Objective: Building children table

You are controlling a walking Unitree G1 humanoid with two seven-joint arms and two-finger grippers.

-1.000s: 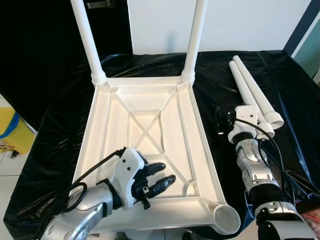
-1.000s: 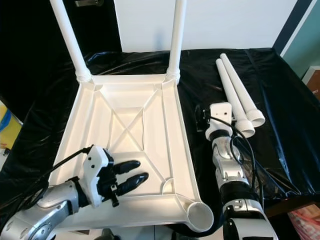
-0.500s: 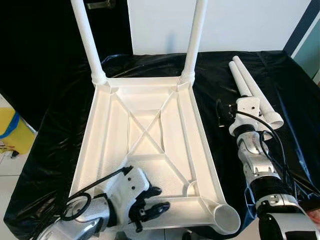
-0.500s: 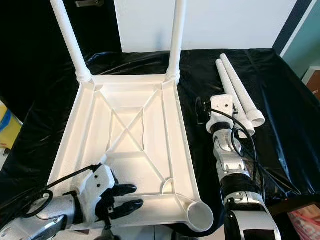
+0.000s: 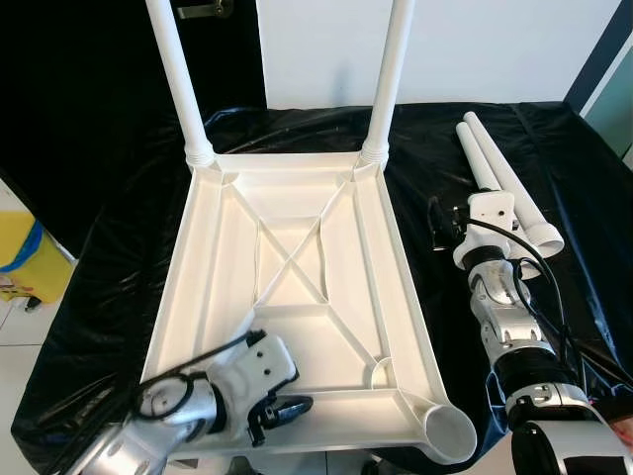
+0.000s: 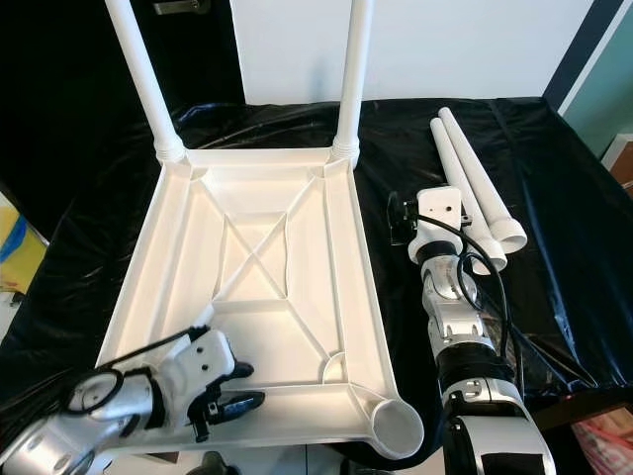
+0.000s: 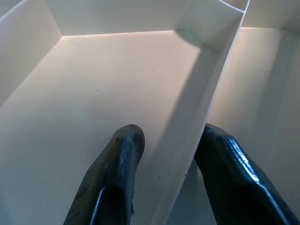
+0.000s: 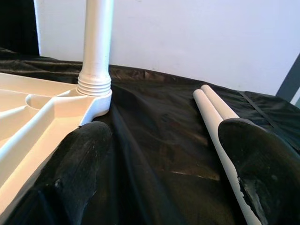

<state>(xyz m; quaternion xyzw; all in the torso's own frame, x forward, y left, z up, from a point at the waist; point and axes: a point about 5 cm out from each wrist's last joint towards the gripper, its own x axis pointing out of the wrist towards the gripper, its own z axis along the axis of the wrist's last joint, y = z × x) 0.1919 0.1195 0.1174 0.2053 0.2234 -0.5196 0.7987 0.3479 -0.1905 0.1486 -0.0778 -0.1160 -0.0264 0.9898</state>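
Observation:
A white table top (image 5: 297,287) lies upside down on a black-covered bench. Two white legs (image 5: 391,79) stand screwed into its far corners. The near right corner has an empty round socket (image 5: 445,430). Two loose white legs (image 5: 504,183) lie side by side on the cloth to the right. My left gripper (image 5: 282,411) is low over the near end of the top, open, its fingers (image 7: 117,178) astride a raised rib (image 7: 197,122). My right gripper (image 8: 166,164) hovers open over the cloth between the top and the loose legs (image 8: 220,117).
Black sheeting (image 5: 99,247) covers the bench and drapes over its edges. A yellow bin (image 5: 25,262) stands on the floor at the left. A white wall (image 5: 495,45) rises behind the bench.
My left gripper has drawn back from the middle panel toward the top's near edge and sunk lower, astride a rib. The right gripper has stayed almost in place beside the loose legs.

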